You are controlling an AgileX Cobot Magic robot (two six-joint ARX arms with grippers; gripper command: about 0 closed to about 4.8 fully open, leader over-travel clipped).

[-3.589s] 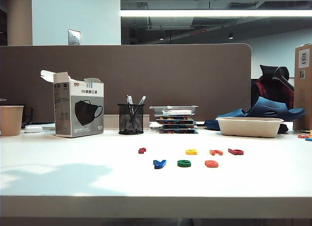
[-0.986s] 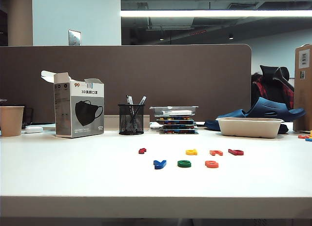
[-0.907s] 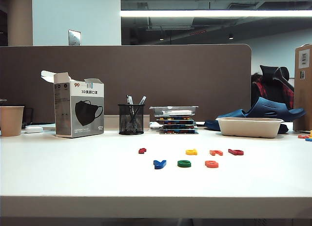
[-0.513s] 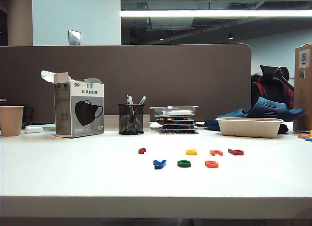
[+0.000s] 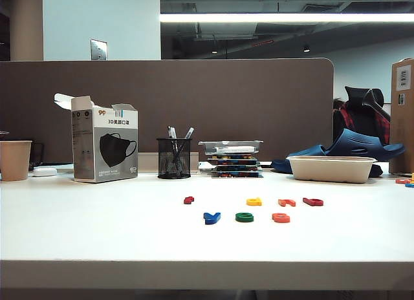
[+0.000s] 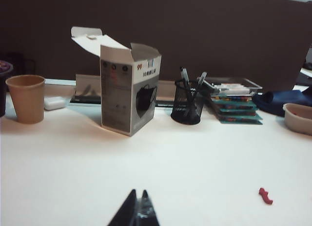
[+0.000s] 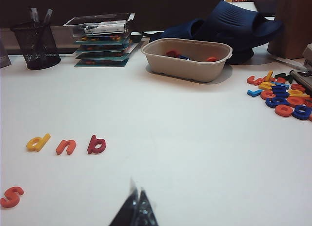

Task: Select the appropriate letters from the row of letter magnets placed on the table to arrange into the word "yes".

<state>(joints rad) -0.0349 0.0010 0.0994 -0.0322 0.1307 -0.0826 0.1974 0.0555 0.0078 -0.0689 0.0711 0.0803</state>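
In the exterior view we see no arm over the table (image 5: pixel 97 235). Three letters sit in a front row: the blue y (image 5: pixel 211 217), the green e (image 5: pixel 244 216) and the orange-red s (image 5: pixel 281 217), in that order. We judge the word "yes" already spelled and the task at its closing step; the next move calls for little more than keeping both arms clear of that row. Behind the green e lie the dark red letter (image 5: pixel 188 200) off to one side and the yellow letter (image 5: pixel 253 201), the orange letter (image 5: pixel 286 202) and the crimson letter (image 5: pixel 312 201) to the other. Farther back from the e stand the mesh pen cup (image 5: pixel 173 158) holding pens, the opened mask box (image 5: pixel 103 147) and the beige tray (image 5: pixel 330 168).

In the left wrist view the left pincer (image 6: pixel 138 211) has its tips together, empty, high over bare table, well short of the mask box. A paper cup (image 6: pixel 26 98) stands to the left of the box; we cannot see inside it.

In the right wrist view the right pincer (image 7: pixel 137 206) is likewise closed and empty, near the s. The beige tray holds a few red and blue letters, and a loose heap of spare letters (image 7: pixel 280 93) lies just past it.
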